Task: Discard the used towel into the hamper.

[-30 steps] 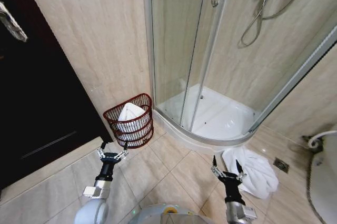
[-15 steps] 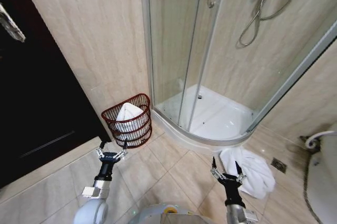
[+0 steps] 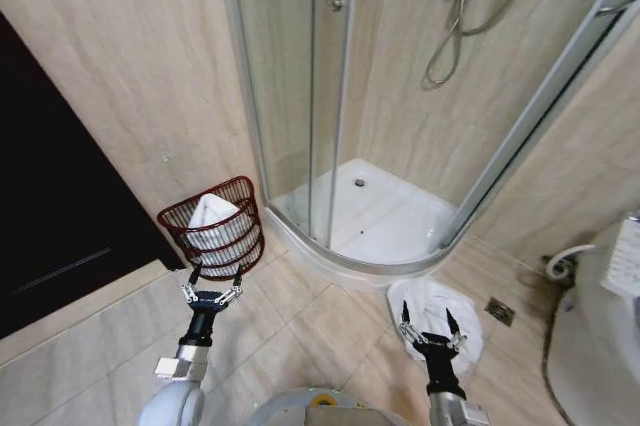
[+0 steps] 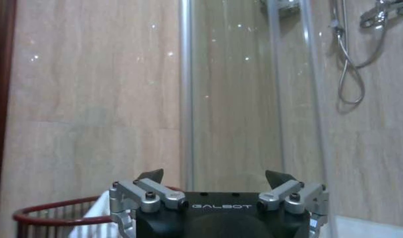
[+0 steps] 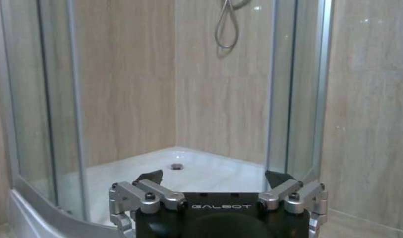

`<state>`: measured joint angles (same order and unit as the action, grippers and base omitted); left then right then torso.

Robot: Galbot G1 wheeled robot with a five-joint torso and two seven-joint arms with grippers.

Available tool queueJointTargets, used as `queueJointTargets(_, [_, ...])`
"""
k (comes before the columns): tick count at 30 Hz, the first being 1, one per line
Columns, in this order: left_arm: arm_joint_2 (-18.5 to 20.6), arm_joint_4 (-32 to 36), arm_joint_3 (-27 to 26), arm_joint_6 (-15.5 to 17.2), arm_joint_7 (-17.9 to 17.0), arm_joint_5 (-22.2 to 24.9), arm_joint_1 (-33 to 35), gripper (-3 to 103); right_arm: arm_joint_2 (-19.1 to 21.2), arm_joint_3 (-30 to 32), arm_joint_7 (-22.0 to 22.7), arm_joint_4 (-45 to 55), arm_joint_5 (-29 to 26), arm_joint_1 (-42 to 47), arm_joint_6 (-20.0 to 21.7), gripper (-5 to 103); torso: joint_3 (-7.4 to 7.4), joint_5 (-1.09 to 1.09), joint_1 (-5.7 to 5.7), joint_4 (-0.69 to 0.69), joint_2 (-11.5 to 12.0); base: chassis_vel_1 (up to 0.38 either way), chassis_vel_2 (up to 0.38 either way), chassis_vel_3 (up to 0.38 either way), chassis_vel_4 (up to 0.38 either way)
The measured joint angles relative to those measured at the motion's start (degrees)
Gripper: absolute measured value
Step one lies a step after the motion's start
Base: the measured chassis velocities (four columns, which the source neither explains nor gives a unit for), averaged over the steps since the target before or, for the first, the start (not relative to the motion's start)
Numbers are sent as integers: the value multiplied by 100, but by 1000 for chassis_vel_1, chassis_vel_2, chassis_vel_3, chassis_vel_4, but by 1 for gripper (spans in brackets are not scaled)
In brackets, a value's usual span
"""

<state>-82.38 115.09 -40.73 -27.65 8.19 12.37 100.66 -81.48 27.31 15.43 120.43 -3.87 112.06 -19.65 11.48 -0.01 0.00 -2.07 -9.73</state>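
Observation:
A crumpled white used towel point(image 3: 432, 308) lies on the tile floor in front of the shower tray, at the right. My right gripper point(image 3: 431, 325) hovers open just above its near side, empty. The hamper point(image 3: 216, 227), a round dark red wire basket, stands against the wall by the shower's left edge with a white towel point(image 3: 212, 212) inside. Its rim and that white cloth show in the left wrist view as hamper point(image 4: 46, 215). My left gripper point(image 3: 211, 284) is open and empty, just in front of the hamper. In the wrist views each gripper, left point(image 4: 214, 176) and right point(image 5: 214, 176), holds its fingers wide apart.
A glass corner shower enclosure point(image 3: 305, 106) with a white tray point(image 3: 385, 216) fills the middle. A dark door point(image 3: 60, 206) stands at the left. A floor drain point(image 3: 499, 311) lies right of the towel, with a white fixture point(image 3: 600, 346) at the far right.
The whole head view has shifted left as the camera turned right; hamper and floor towel sit further left in frame. Both grippers keep their open pose.

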Motion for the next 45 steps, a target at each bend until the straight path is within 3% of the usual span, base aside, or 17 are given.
queueJointTargets(15, [-19, -29, 1, -142, 10, -11, 50, 100, -3, -46, 3, -99, 42, 74, -209, 100, -3, 1, 0, -1, 3, -187, -173, 187, 185])
queueJointTargets(29, [-47, -53, 25, -214, 10, -11, 38, 100, -48, 13, 94, -255, -10, 3, -236, 100, -121, 1, 0, -2, 115, -98, -100, 99, 104])
queueJointTargets(33, [-66, -40, 25, -214, 9, -19, 41, 100, 14, 215, 110, -516, -497, -252, 97, 100, -121, 1, 0, -2, 116, 0, 0, 0, 0])
queueJointTargets(36, [-104, -40, 24, -208, 9, -56, 41, 100, 100, 367, -163, -818, -972, -537, 466, 100, -121, 1, 0, -1, 115, 0, 0, 0, 0])
queueJointTargets(39, [-182, -12, 26, -165, 8, -131, 46, 100, 323, 431, -700, -1251, -1598, -928, 1146, 100, -117, 1, 0, -1, 115, 0, 0, 0, 0])
queueJointTargets(41, [-191, -6, 26, -154, 8, -137, 48, 100, 352, 432, -762, -1305, -1674, -977, 1240, 100, -117, 1, 0, -2, 115, 0, 0, 0, 0])
queueJointTargets(44, [-236, 35, 7, -88, 6, -188, 54, 100, 519, 424, -1065, -2051, -1966, -1617, 2012, 100, -114, 2, 0, 0, 111, 0, 0, 0, 0])
queueJointTargets(45, [-236, 37, 4, -85, 6, -189, 54, 100, 523, 424, -1070, -2096, -1966, -1660, 2048, 100, -114, 3, 0, -1, 111, 0, 0, 0, 0])
